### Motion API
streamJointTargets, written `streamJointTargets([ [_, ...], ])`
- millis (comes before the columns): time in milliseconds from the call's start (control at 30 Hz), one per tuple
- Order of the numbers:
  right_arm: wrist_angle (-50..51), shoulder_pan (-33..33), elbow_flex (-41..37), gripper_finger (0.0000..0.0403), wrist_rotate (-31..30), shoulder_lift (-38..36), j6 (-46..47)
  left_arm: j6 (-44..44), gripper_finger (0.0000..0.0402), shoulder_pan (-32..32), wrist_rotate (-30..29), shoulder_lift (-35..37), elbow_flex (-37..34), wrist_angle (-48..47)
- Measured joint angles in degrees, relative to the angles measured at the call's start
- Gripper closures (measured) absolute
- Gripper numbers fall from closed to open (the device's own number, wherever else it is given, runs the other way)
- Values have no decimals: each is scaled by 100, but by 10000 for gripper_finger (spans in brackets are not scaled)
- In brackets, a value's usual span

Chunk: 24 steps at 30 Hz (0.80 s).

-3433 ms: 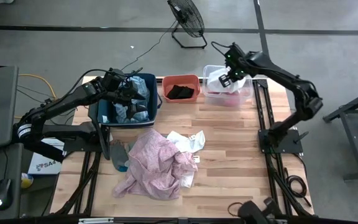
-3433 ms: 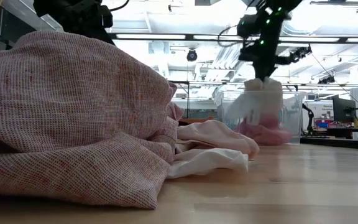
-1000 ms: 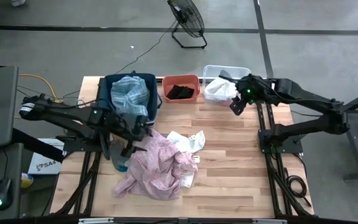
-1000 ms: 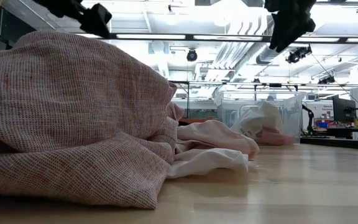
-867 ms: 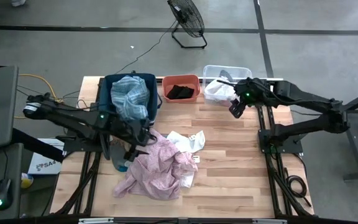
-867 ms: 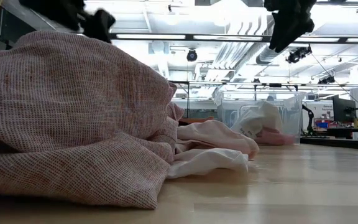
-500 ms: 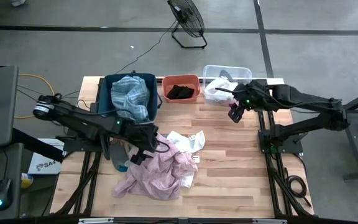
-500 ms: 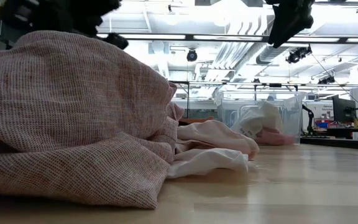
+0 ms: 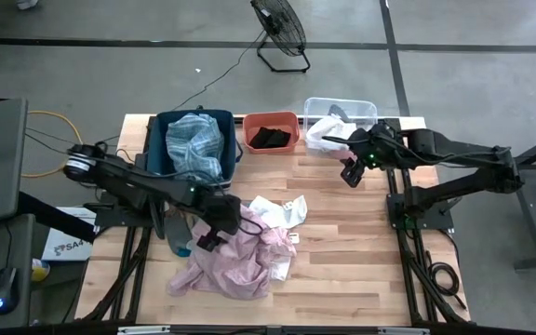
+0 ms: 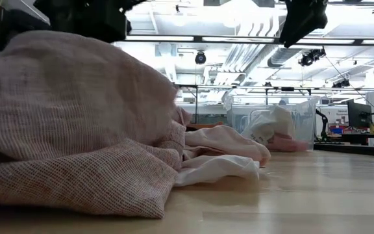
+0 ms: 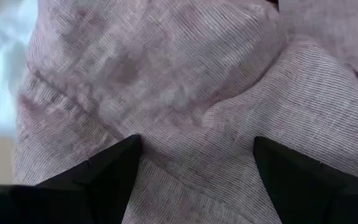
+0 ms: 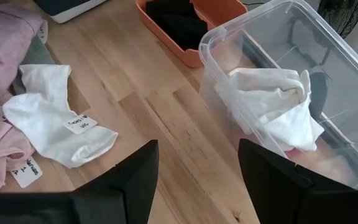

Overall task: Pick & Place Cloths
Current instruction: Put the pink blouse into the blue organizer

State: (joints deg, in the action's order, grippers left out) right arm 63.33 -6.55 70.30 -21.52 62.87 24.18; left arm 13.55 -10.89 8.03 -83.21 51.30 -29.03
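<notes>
**Right wrist view: cloths, bins, open fingers**

Right gripper (image 12: 194,180) w/ fingers apart over bare table (image 12: 166,124). White cloth (image 12: 58,121) w/ tags lies flat, touching pink cloth (image 12: 5,37). Clear bin (image 12: 328,50) holds another white cloth (image 12: 272,106); orange bin (image 12: 229,9) just beside holds black cloth (image 12: 176,22).

Even overhead light, glaring ceiling strips in the low view, foreground cloth (image 10: 70,123) blurred there.

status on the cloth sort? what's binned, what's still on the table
Binned: plaid cloth in the blue bin, black cloth in the orange bin, white cloth in the clear bin. In hand: left gripper open, down on the pink cloth, not yet gripping. Right gripper open, empty, above the table near the clear bin. Left: pink cloth, second white cloth, grey-green cloth.
</notes>
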Motion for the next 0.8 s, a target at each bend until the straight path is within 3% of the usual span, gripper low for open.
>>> streamJointTargets([
  [200, 0, -2, 0, 190, 9, 2, 4, -16, 85, 2, 3, -172, -6, 56],
  [533, 0, -2, 1, 190, 23, 2, 59, -201, 7, 2, -73, -190, -1, 129],
  [800, 3, 80, 2, 190, 48, 2, 148, 16, 10, 125, -732, -187, -1, -267],
])
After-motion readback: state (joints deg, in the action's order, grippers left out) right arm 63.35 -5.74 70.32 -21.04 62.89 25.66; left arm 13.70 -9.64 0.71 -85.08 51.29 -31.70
